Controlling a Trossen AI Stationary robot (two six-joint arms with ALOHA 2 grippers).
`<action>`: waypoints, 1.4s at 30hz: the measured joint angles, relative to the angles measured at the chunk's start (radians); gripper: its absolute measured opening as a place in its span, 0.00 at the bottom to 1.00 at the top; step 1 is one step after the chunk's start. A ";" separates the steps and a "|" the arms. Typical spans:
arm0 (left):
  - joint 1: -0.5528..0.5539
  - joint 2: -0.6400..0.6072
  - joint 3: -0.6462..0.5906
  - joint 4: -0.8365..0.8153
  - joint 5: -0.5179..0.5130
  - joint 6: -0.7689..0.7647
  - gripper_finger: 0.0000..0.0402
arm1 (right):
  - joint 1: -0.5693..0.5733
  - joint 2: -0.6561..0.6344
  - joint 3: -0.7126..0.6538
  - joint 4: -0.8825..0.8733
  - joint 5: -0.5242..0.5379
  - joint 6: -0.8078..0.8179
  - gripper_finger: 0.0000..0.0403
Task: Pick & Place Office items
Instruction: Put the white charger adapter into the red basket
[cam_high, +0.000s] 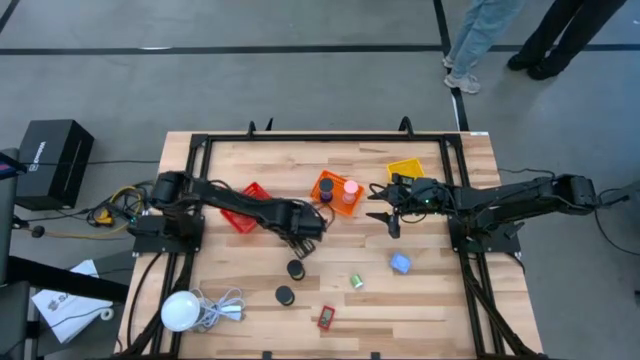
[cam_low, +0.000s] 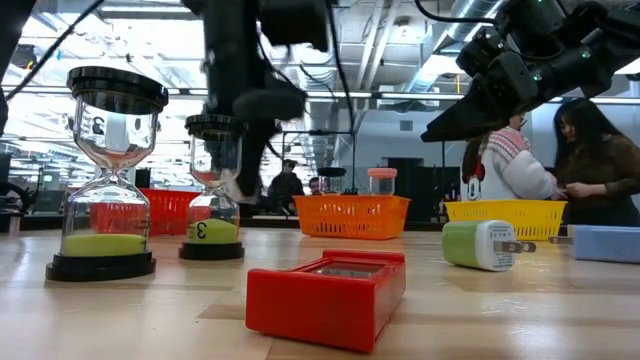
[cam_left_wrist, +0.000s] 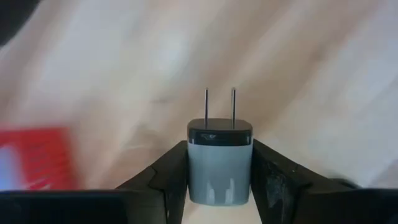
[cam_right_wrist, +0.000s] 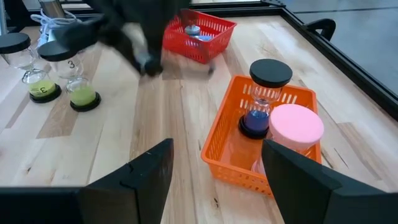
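Currently the left gripper (cam_left_wrist: 219, 180) clamps a pale blue charger (cam_left_wrist: 220, 163) between its fingers, above bare tabletop beside the red basket (cam_high: 243, 208). The charger's long axis runs straight out from the jaws, prongs pointing away from the wrist. Two sand timers (cam_high: 296, 269) stand close by. The right gripper (cam_high: 388, 212) hangs open near the orange basket (cam_high: 325, 184).

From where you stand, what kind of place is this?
Probably a robotics lab or workshop: a wooden table in a black frame with two arms mounted on it, an open hall with exposed ceiling pipes, and people working behind.
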 joint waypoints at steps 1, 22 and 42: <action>0.003 -0.030 -0.001 -0.047 -0.026 -0.028 0.35 | 0.000 0.000 0.000 0.000 0.000 0.000 0.58; 0.128 -0.700 -0.567 -0.043 -0.147 -0.348 0.34 | 0.000 0.000 0.000 -0.008 0.000 0.000 0.58; 0.077 -0.657 -0.718 0.111 -0.080 -0.347 0.40 | -0.001 0.000 -0.001 -0.021 0.000 0.000 0.58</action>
